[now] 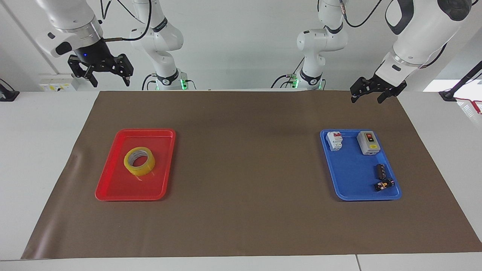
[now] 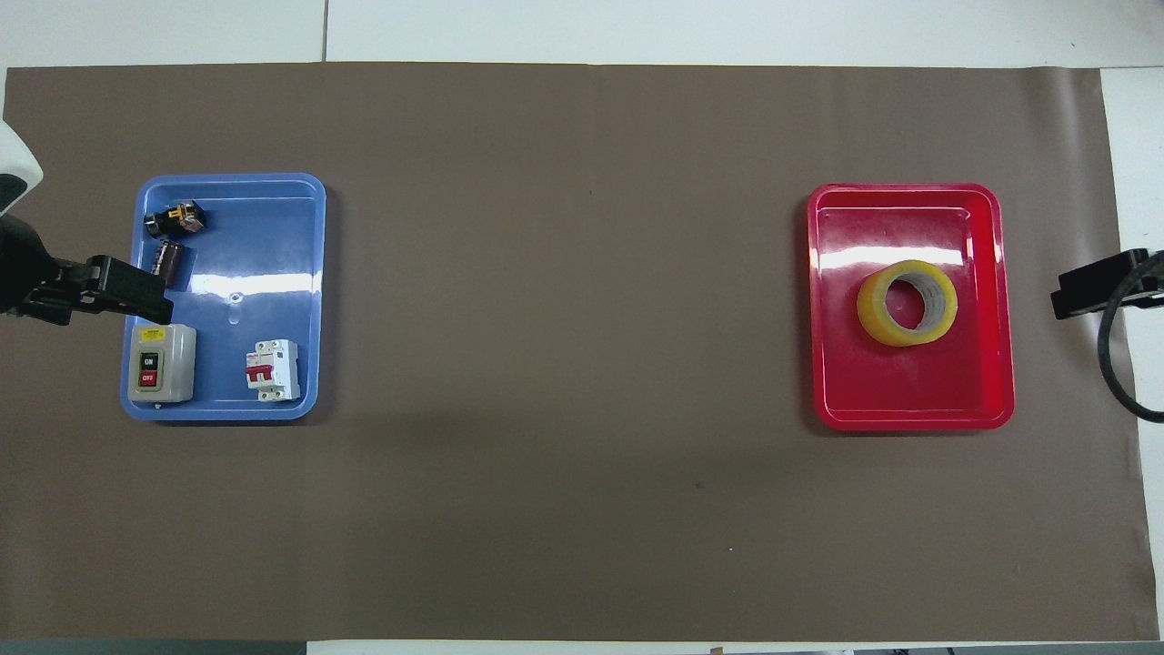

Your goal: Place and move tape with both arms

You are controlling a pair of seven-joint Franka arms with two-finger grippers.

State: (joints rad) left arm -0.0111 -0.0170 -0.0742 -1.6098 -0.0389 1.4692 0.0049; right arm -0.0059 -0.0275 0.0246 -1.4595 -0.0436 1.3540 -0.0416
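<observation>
The tape (image 1: 139, 161), a yellow translucent roll with a grey core, lies flat in a red tray (image 1: 113, 195) toward the right arm's end of the table. It also shows in the overhead view (image 2: 907, 302), inside the red tray (image 2: 909, 420). My right gripper (image 1: 110, 79) hangs open and empty, high over the table's edge at the robots' end, well apart from the tape. Only its tip (image 2: 1091, 293) shows in the overhead view. My left gripper (image 1: 367, 98) hangs open and empty over the mat's edge at the left arm's end. In the overhead view (image 2: 136, 296) it overlaps the blue tray's rim.
A blue tray (image 1: 350, 177) toward the left arm's end holds a grey on/off switch box (image 1: 368, 143), a white circuit breaker (image 1: 334, 140) and two small black components (image 1: 381, 177). A brown mat (image 1: 244, 169) covers the table. Two smaller white arms (image 1: 162, 41) stand at the back.
</observation>
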